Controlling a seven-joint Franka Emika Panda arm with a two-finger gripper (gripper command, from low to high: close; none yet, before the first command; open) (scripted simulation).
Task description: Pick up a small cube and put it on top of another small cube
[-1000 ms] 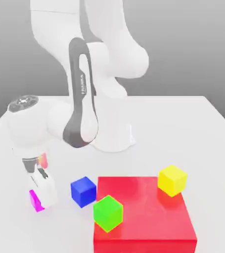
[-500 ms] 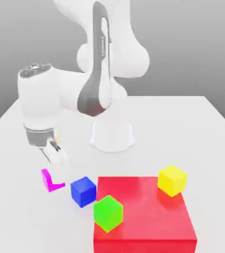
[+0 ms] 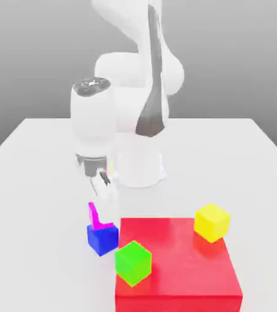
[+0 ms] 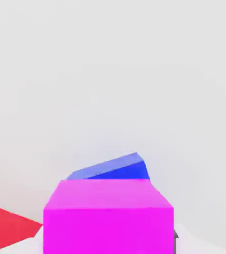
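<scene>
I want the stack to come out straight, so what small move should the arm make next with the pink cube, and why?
Probably lower a little and square up before letting go. The tool is shut on the pink cube, which hangs tilted just above the blue cube. In the hand view the blue cube peeks out past the pink one, so the two look close to lined up.

**White table and what sits on it**

The white table (image 3: 37, 158) carries the robot's round white base (image 3: 139, 173) near its middle. Toward the near edge lies a big red block (image 3: 183, 268), flat on the surface. A small blue cube (image 3: 102, 238) rests on the table just beside the block, on the exterior view's left.
</scene>
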